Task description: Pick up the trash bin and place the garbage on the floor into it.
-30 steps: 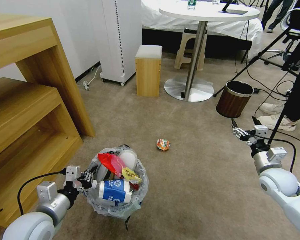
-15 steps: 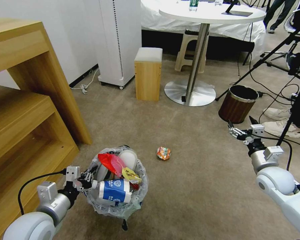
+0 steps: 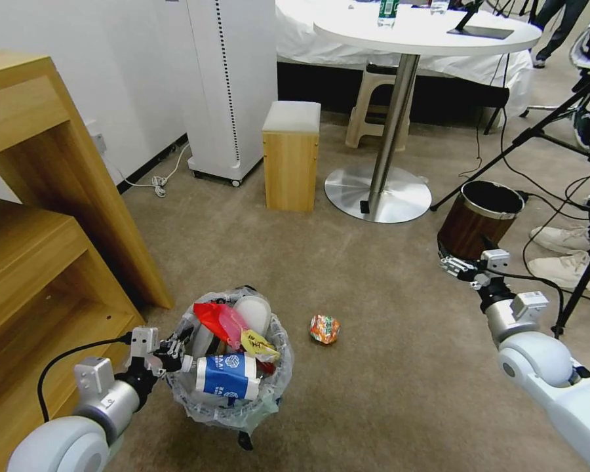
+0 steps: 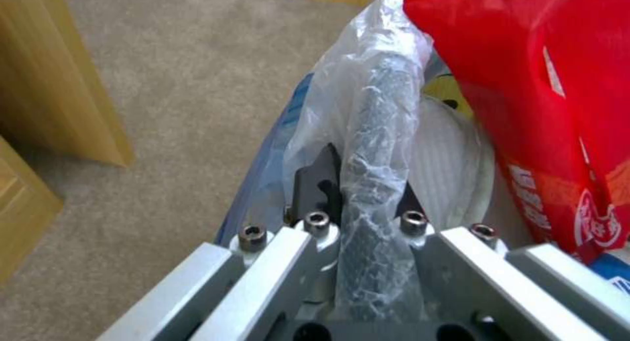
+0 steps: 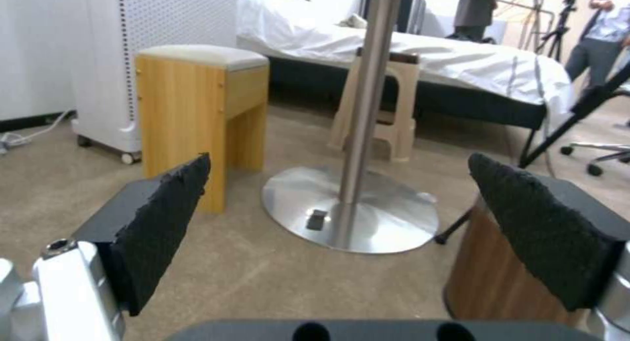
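The right gripper (image 3: 464, 255) has swung inward, jaws spread; left gripper (image 3: 171, 348) pinches the trash bin (image 3: 233, 406) rim.

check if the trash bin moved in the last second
Yes, carried in the left claw, the trash bin came forward, nearer the crushed can on the carpet.

Items I cannot fully read from here:
- Small round blue bin with clear crinkly liner (image 3: 233, 410): its wall is hidden under plastic and heaped litter.
- Crumpled orange-green wrapper on the carpet (image 3: 324, 328): print too small to tell.
- Brown wood-look bin with metal rim (image 5: 505, 282): cut off behind my right gripper's pad (image 5: 545, 232).
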`<state>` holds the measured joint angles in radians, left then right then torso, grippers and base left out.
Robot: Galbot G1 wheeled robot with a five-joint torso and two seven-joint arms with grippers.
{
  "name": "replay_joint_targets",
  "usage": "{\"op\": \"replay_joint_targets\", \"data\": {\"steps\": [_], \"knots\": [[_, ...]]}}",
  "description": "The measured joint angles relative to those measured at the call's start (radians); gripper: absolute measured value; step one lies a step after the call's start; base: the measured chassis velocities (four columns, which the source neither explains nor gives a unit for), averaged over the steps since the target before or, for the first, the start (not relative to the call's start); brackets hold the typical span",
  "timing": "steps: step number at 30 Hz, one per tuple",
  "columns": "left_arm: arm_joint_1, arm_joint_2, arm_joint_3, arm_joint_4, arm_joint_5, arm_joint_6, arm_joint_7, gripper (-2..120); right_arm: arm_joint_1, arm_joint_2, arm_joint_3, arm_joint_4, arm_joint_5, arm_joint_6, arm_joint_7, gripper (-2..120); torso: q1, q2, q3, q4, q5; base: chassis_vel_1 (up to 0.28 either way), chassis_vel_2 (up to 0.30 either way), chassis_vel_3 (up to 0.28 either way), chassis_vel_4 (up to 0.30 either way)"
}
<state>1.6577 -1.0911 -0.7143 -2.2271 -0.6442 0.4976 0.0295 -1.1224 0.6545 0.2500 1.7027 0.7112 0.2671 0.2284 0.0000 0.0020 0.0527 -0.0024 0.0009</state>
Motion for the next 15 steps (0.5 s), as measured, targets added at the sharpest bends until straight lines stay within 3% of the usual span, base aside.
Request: {"op": "replay_joint_targets", "data": {"steps": [8, 15], "knots": [[-0.002, 0.005, -0.006, 0.008, -0.005, -0.001, -0.002, 3, 0.005, 0.007, -0.013, 0.001, -0.017, 0.022, -0.020, 100, 0.000, 0.000, 0.000, -0.0003, -0.0003, -0.007, 0.007, 0.005, -0.006], [-0.001, 0.004, -0.007, 0.001, -0.006, 0.006, -0.003, 3, -0.005, -0.011, -0.027, 0.022, -0.001, -0.024, -0.037, 100, 0.000, 0.000, 0.000, -0.0002, -0.0003, 0.000, 0.000, 0.000, 0.000]]}}
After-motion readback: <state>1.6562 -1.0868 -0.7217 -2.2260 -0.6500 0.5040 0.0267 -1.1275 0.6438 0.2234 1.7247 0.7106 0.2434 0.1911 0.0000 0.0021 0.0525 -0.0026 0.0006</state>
